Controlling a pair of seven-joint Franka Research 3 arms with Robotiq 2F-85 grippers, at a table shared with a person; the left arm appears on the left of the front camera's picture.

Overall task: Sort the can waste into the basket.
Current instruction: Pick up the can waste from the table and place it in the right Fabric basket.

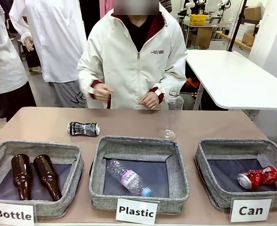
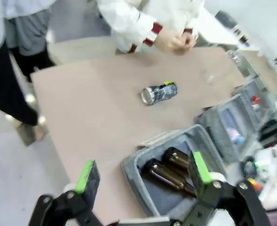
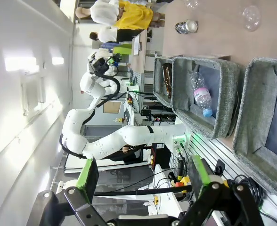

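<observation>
A crushed black can with white-silver print [image 1: 83, 128] lies on its side on the brown table, behind the gap between the left and middle bins. It also lies on bare table in the left wrist view [image 2: 159, 92]. A crushed red can [image 1: 258, 177] rests on the dark floor of the grey basket signed "Can" [image 1: 232, 144] at the front right. My left gripper [image 2: 143, 172] hangs open high above the table's left end, nothing between its green pads. My right gripper [image 3: 143, 173] is open too, off the table's side beyond the Can basket [image 3: 254, 108].
The middle bin signed "Plastic" [image 1: 136, 141] holds a clear bottle [image 1: 129, 178]. The left bin signed "Bottle" [image 1: 39, 147] holds two brown glass bottles [image 1: 34, 175]. A clear bottle [image 1: 172, 113] stands upright by the far edge. The person's hands [image 1: 102, 92] hover there.
</observation>
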